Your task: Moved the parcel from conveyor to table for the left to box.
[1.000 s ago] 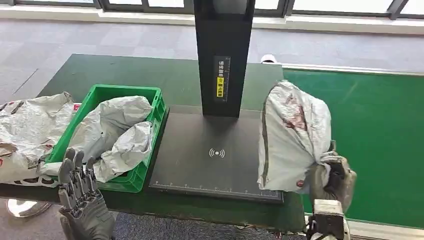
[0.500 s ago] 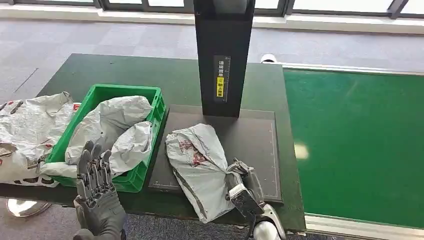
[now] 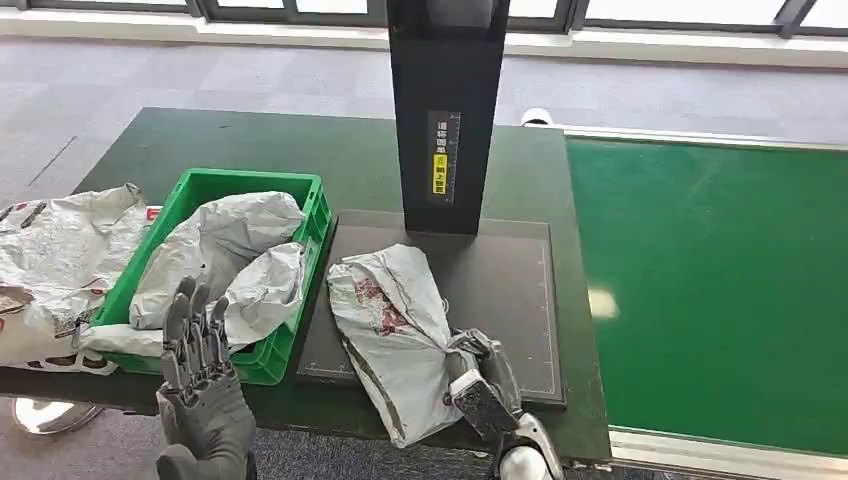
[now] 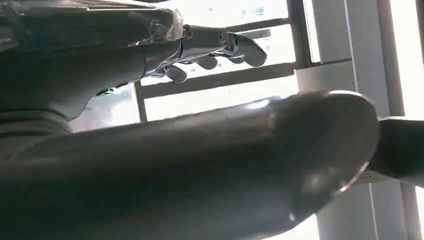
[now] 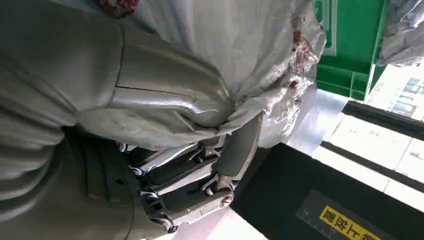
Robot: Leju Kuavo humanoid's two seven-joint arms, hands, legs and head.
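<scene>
The parcel [image 3: 395, 335], a crumpled grey plastic mailing bag with red print, lies on the dark scanner pad [image 3: 500, 290] on the desk [image 3: 300, 150], stretching from the pad's middle toward its near edge and hanging slightly over the desk's near rim. The right hand [image 3: 483, 385] grasps the parcel's near right corner; in the right wrist view its thumb and darker fingers [image 5: 235, 150] are closed on a bunched fold of the bag [image 5: 240, 45], so the hand is clenched around the parcel.

The left hand [image 3: 197, 375] stands raised at the desk's near edge, just in front of the green crate [image 3: 250, 185], with its fingers straight and slightly apart, holding nothing. In the left wrist view its fingers [image 4: 220, 47] extend freely against bright windows.

The green crate sits left of the scanner pad, touching or just beside it, and holds other grey bags [image 3: 235, 265]. More crumpled grey bags [image 3: 55, 260] lie on the desk to the crate's left. A black upright post [image 3: 447, 110] with a yellow label rises from the pad's far side. The green conveyor [image 3: 710, 290] runs along the right of the desk.
</scene>
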